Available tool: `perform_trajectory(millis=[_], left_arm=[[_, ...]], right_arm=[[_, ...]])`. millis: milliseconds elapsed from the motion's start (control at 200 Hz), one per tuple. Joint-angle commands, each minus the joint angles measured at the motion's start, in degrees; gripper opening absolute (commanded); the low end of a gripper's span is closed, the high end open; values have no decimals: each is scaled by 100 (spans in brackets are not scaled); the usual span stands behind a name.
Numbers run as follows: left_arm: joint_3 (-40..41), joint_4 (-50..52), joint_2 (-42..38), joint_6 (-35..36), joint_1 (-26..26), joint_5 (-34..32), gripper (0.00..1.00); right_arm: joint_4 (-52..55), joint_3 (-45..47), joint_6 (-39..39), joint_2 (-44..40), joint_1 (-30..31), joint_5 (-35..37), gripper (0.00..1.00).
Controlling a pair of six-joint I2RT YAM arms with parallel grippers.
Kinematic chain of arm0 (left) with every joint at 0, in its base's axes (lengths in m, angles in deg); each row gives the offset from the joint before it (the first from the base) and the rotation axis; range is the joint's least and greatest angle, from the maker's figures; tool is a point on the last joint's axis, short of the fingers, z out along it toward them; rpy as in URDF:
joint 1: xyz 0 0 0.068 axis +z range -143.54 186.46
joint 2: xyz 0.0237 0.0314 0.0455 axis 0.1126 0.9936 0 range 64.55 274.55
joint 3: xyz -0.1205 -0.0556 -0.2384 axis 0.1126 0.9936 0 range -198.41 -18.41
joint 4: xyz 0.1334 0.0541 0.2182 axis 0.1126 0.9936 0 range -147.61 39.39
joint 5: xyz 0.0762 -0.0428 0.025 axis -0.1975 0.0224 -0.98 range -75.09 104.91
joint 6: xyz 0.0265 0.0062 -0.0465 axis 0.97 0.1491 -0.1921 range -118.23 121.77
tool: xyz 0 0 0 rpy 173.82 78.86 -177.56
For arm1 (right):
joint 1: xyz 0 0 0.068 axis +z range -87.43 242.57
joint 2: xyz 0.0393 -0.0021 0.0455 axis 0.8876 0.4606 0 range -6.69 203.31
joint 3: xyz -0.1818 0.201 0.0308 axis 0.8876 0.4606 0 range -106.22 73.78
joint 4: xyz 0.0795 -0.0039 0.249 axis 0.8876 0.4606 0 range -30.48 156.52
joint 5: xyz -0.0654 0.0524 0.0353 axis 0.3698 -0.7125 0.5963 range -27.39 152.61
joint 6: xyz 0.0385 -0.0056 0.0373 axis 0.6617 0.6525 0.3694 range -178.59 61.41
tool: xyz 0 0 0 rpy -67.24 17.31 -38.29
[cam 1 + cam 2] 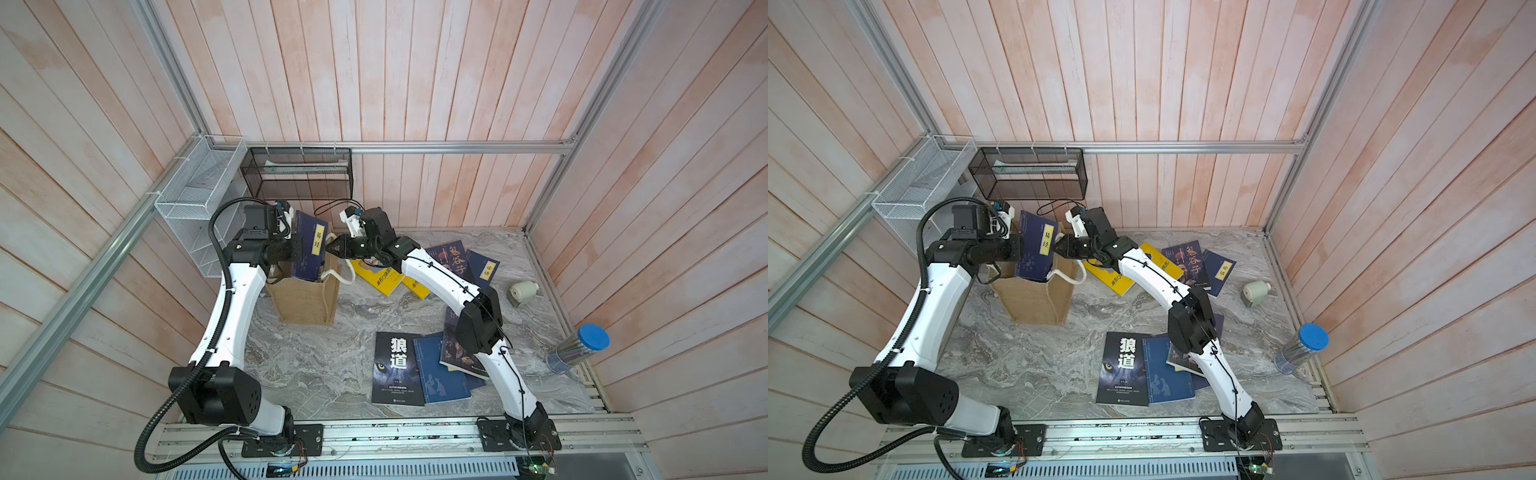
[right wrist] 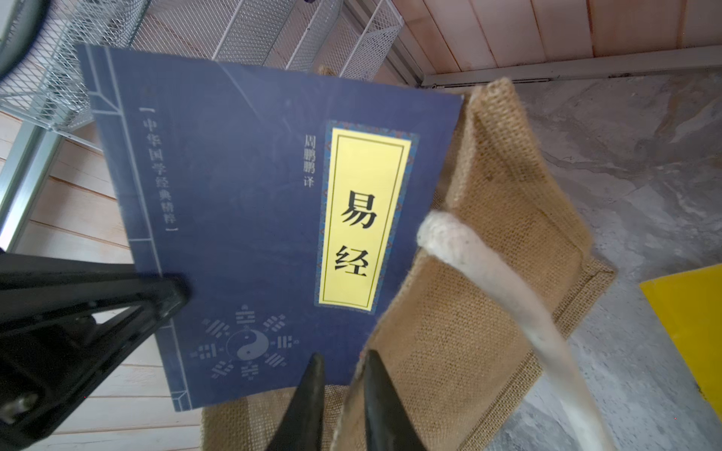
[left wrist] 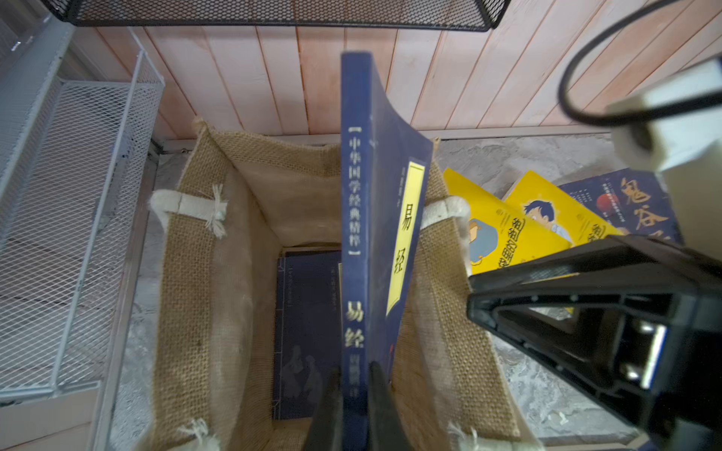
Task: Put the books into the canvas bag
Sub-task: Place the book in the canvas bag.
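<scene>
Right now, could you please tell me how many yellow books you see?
2: a yellow book beside the canvas bag, a second yellow book past it, under the right arm; others may be hidden.

Book (image 1: 309, 245) partly inside bag (image 1: 305, 303)

Your two top views hang high above the near edge of the surface (image 1: 316, 365), side by side, looking down and toward the back wall (image 1: 415, 83); both take in the whole scene from afar. Your left wrist camera looks along the left tool (image 3: 353, 371) down into the canvas bag (image 3: 187, 293), close up. Your right wrist camera looks past the right tool (image 2: 344, 355) at that bag's side, very near. All four share the navy book (image 2: 234, 195).
</scene>
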Motion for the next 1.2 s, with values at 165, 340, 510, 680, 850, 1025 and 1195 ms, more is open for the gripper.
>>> perform_trajectory(millis=[165, 340, 510, 680, 850, 1025, 1195], left_arm=[[-214, 448, 134, 204, -7, -190, 0], [-375, 718, 333, 173, -43, -208, 0], [-452, 993, 359, 110, -47, -1029, 0], [-463, 1074, 357, 114, -43, -1078, 0], [-623, 1183, 642, 105, -112, -486, 0], [-835, 1347, 874, -11, -149, -579, 0], [-818, 1286, 659, -41, 27, -873, 0]], right_arm=[[-181, 186, -26, -5, 30, -15, 2], [-212, 221, -33, -18, 34, -40, 0], [-317, 384, -25, -107, 28, -40, 0], [-423, 546, -51, -226, 25, -11, 0], [-423, 606, -77, -256, 3, -25, 0], [-491, 803, -86, -394, -11, 34, 0], [-692, 1094, -51, -533, -25, 66, 0]])
